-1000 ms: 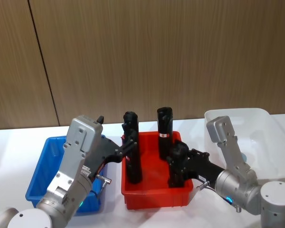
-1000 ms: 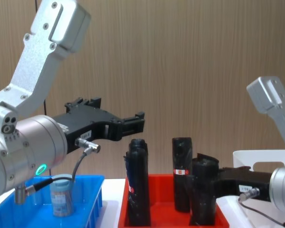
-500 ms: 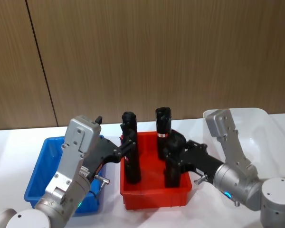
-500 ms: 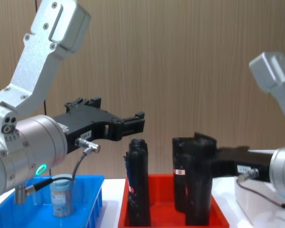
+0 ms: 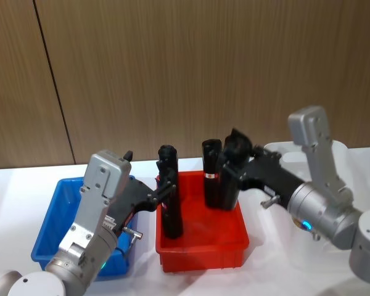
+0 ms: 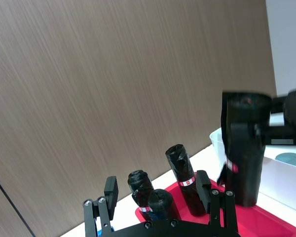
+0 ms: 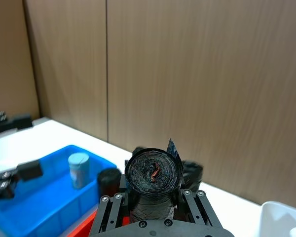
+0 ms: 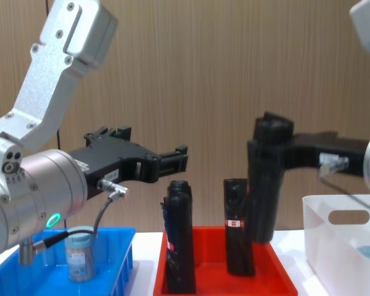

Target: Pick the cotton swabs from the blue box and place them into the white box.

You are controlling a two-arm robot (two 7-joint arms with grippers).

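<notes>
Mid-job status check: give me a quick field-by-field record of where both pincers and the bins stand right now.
left pincer: open, holding nothing, hovering between blue box and red tray
right pincer: shut on a black roll, lifted above the red tray
blue box: one cotton swab jar standing inside
white box: at robot's right, one grey-blue lid visible inside
red tray contents: black rolls standing upright
task note: right arm carries a roll, not a swab jar
</notes>
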